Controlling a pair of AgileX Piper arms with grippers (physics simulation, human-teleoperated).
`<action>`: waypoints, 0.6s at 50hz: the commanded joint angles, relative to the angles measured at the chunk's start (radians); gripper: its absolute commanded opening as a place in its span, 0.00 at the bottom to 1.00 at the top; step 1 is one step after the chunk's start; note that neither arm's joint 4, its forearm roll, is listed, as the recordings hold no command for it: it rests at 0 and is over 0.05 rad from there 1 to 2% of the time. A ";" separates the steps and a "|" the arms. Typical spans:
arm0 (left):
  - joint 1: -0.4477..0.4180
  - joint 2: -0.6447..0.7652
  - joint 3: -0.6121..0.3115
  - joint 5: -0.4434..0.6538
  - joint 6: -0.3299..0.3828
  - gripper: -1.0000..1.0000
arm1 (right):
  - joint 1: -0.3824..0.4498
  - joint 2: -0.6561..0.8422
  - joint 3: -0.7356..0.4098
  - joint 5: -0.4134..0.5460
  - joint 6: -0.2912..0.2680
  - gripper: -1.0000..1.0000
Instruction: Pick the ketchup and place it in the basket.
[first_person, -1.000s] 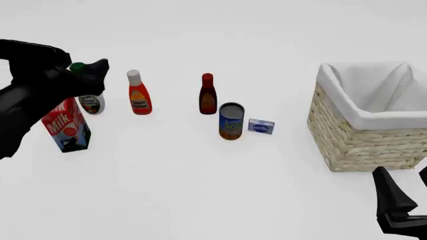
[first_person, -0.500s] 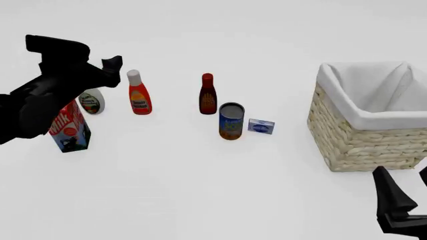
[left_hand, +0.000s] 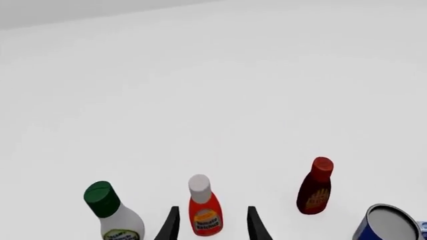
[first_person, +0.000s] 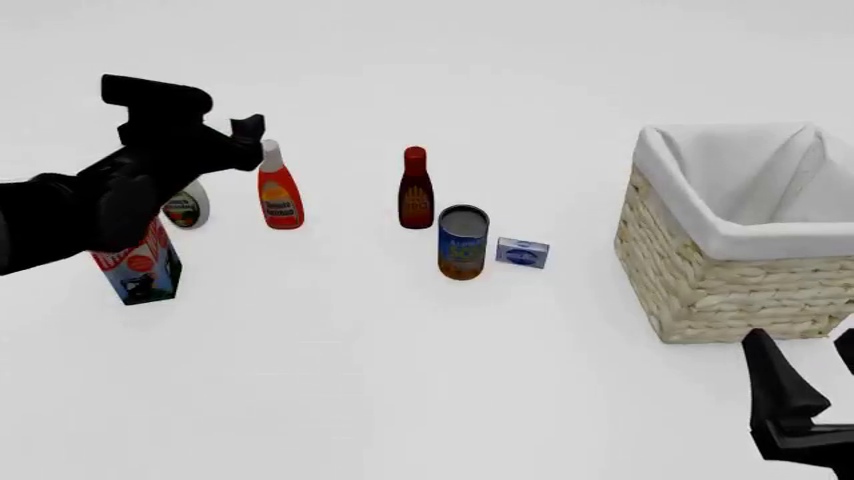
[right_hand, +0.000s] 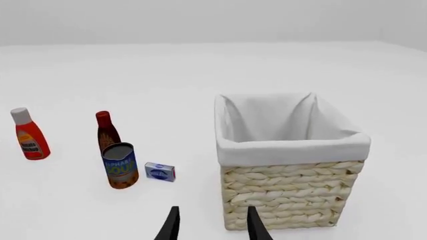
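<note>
The ketchup (first_person: 279, 195), a bright red bottle with a white cap, stands upright at the table's far left. My left gripper (first_person: 248, 130) is open and hovers beside its cap, on the left, holding nothing. In the left wrist view the ketchup (left_hand: 204, 211) shows between the two fingers of the gripper (left_hand: 213, 209), a little ahead of them. The basket (first_person: 731, 292), wicker with a white lining, stands at the right; nothing shows inside it. My right gripper (first_person: 805, 342) is open and empty, low in front of the basket (right_hand: 293, 196).
A dark red BBQ bottle (first_person: 415, 190), a blue can (first_person: 463, 242) and a small blue box (first_person: 522, 252) stand mid-table. A milk carton (first_person: 134, 268) and a white green-capped bottle (first_person: 184, 207) stand at the left, partly hidden by my left arm.
My left arm has swung to the right and forward, bringing its gripper up beside the ketchup's cap. The right gripper has not moved.
</note>
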 joint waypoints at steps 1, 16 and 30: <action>0.016 0.071 -0.042 -0.017 -0.006 1.00 | 0.000 0.024 0.000 -0.017 0.001 1.00; 0.023 0.184 -0.131 -0.019 -0.011 1.00 | 0.001 0.064 -0.001 -0.046 0.001 1.00; 0.037 0.270 -0.193 -0.028 -0.026 1.00 | 0.001 0.090 0.000 -0.066 -0.003 1.00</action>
